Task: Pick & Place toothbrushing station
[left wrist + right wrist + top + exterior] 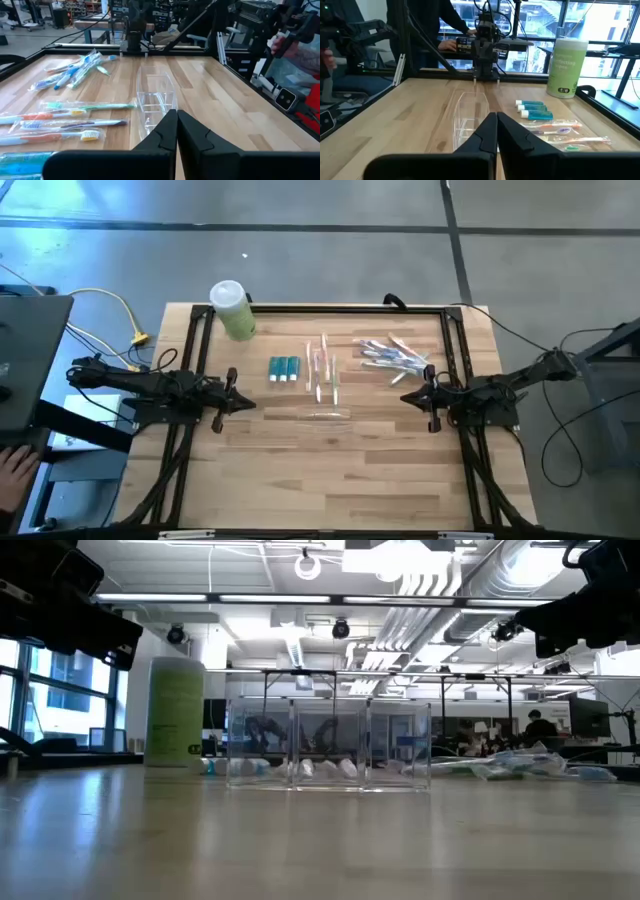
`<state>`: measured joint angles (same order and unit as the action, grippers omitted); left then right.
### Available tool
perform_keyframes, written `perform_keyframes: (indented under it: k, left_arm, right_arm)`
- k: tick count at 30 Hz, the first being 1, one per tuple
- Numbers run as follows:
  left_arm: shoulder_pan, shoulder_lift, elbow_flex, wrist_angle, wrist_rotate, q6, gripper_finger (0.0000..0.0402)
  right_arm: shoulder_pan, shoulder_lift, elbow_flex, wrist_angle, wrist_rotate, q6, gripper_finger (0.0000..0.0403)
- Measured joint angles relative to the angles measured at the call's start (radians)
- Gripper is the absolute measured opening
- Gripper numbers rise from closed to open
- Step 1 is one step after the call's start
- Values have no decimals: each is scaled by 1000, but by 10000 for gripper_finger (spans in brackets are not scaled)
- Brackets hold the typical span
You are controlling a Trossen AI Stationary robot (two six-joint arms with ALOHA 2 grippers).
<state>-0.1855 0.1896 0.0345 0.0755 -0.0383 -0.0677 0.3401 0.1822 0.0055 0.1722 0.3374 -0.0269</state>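
High view shows the left end effector [234, 402] and right end effector [412, 398] both pinched shut and empty, parked at opposite counter [260, 470] edges. Between them lies the clear organizer [327, 416], with toothbrushes [325, 368] and toothpaste tubes [284, 369] just beyond, apparently staged for sorting.

Grey floor [330, 240], ceiling lights [307, 565]

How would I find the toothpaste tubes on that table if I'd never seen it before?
Start at the tall green canister standing at the far edge of the wooden table. Just in front of it, toward the middle, lie the toothpaste tubes side by side. They are short and teal-blue with white caps, unlike the long thin wrapped toothbrushes beside them.
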Motion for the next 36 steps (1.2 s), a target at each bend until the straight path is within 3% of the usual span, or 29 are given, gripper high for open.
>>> perform_keyframes:
  k: [14, 20, 23, 26, 31, 36]
  left_arm:
    - [0, 0, 0, 34, -16, 32, 3]
    - [-1, 0, 0, 30, -16, -67, 3]
    - [-2, 12, 0, 27, 10, -194, 3]
    - [-2, 34, 0, 34, 14, -216, 3]
    - [-2, 102, 0, 123, 14, -180, 3]
    - [-2, 215, 0, 281, 14, -134, 15]
  right_arm:
    - [0, 0, 0, 3, 0, 9, 2]
    - [-1, 0, 0, 2, 5, -16, 2]
    - [-1, 0, 0, 3, 54, -46, 2]
    - [-1, 0, 0, 3, 77, -49, 2]
    - [-1, 0, 4, 42, 86, -91, 2]
    - [0, 17, 52, 41, 187, -211, 20]
